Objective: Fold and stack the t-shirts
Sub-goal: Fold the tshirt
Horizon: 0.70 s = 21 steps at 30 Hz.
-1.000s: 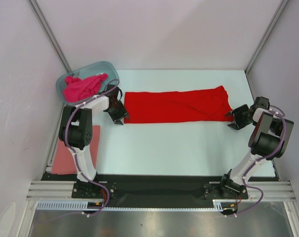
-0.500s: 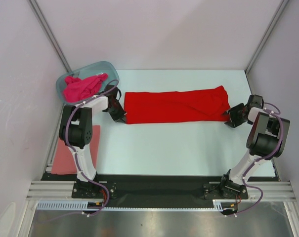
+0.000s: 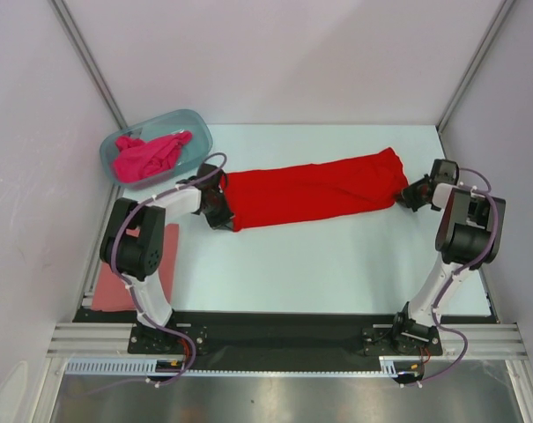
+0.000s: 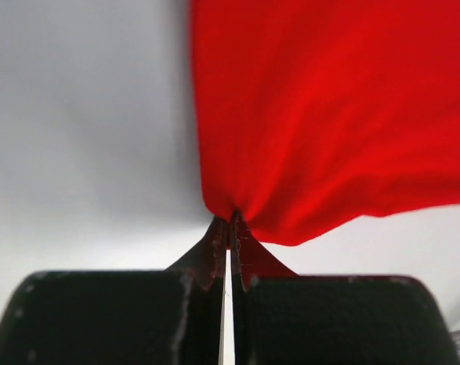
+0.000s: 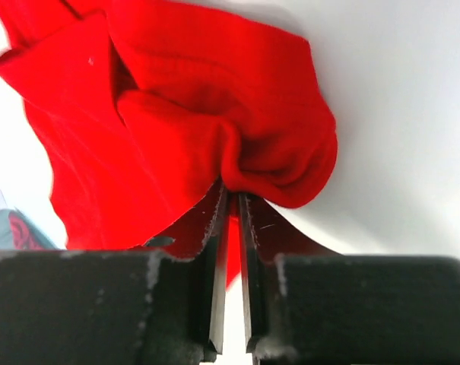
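Both arms stretched low over worktop [image 3: 336, 260]; left hand [image 3: 220, 205] pinches red t-shirt [image 3: 314, 194] end, right hand [image 3: 413, 192] pinches opposite end.

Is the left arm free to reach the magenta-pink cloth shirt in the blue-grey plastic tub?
Probably not yet: the left gripper is shut on the bright red cloth t-shirt. The magenta-pink shirt lies uncovered in the blue-grey plastic tub nearby, so after releasing it likely could.
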### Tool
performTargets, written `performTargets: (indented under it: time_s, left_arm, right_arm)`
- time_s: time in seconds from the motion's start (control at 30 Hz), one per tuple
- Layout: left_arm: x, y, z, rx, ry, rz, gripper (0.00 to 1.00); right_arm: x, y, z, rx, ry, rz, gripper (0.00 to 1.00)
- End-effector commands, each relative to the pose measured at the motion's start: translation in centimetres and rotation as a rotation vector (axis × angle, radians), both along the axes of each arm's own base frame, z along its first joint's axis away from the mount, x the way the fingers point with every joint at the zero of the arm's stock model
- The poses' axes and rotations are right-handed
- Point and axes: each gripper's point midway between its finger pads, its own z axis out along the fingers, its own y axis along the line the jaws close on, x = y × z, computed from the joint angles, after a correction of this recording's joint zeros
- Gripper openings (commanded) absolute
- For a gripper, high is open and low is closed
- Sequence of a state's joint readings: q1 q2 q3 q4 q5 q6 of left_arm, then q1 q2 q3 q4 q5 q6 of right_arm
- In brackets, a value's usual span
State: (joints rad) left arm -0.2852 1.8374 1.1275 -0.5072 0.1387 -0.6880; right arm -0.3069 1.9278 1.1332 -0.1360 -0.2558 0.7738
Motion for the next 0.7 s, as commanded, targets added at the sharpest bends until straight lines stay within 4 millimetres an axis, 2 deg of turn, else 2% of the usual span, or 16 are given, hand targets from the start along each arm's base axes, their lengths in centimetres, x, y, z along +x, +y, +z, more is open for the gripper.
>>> performTargets:
  time_s: [0.0,0.03,0.1,0.13,0.17,0.23,0.27,0.3,0.33,0.37,0.43,0.47,0.5,0.57,0.6,0.67]
  left_arm:
    - [-6.7,-2.1,-2.3,0.053,0.152,-0.14,0.0]
    - [-7.7,-2.3,-2.6,0.058,0.168,-0.16,0.0]
    - [-9.3,-3.5,-2.6,0.06,0.174,-0.216,0.0]
    - [-10.5,-3.7,-2.9,0.053,0.198,-0.239,0.0]
    - [-11.2,-4.5,-2.7,0.039,0.191,-0.273,0.0]
    - [-13.1,-5.4,-2.8,0.008,0.213,-0.343,0.0]
    - [-14.3,-6.1,-2.7,0.015,0.211,-0.409,0.0]
    - [-14.9,-6.5,-2.4,0.016,0.201,-0.445,0.01]
    - [-16.3,-7.3,-2.4,0.02,0.202,-0.503,0.0]
    - [-17.2,-7.9,-2.2,0.003,0.203,-0.54,0.0]
    - [-19.0,-8.7,-2.1,-0.02,0.217,-0.598,0.0]
    - [-20.3,-10.1,-1.8,-0.058,0.217,-0.649,0.0]
    - [-21.4,-11.1,-1.5,-0.07,0.2,-0.7,0.0]
    - [-22.3,-12.4,-1.1,-0.1,0.183,-0.729,0.0]
    - [-22.8,-13.2,-0.7,-0.131,0.185,-0.745,0.0]
    - [-23.5,-15.1,0.0,-0.186,0.162,-0.771,0.01]
  right_arm:
    - [5.0,0.3,1.5,-0.07,-0.112,0.038,0.11]
    - [5.6,0.5,0.6,-0.065,-0.101,0.045,0.1]
    - [7.8,0.8,1.6,-0.084,-0.145,0.057,0.1]
    - [8.6,1.4,1.7,-0.087,-0.157,0.066,0.1]
    - [9.2,1.7,1.0,-0.088,-0.156,0.07,0.11]
    - [11.3,2.4,2.0,-0.1,-0.199,0.076,0.12]
    - [11.8,2.8,1.0,-0.096,-0.19,0.082,0.12]
    - [12.9,2.9,1.8,-0.105,-0.216,0.085,0.13]
    - [14.1,3.8,2.3,-0.11,-0.258,0.097,0.13]
    - [14.6,4.3,1.8,-0.108,-0.262,0.105,0.13]
    - [16.1,5.6,2.6,-0.11,-0.302,0.126,0.14]
    - [16.7,7.0,2.1,-0.108,-0.311,0.15,0.14]
    - [17.6,7.6,2.9,-0.114,-0.335,0.157,0.14]
    - [18.3,8.9,2.9,-0.104,-0.348,0.171,0.14]
    - [18.5,10.2,2.3,-0.091,-0.345,0.189,0.15]
    - [19.4,11.3,2.7,-0.074,-0.37,0.196,0.15]
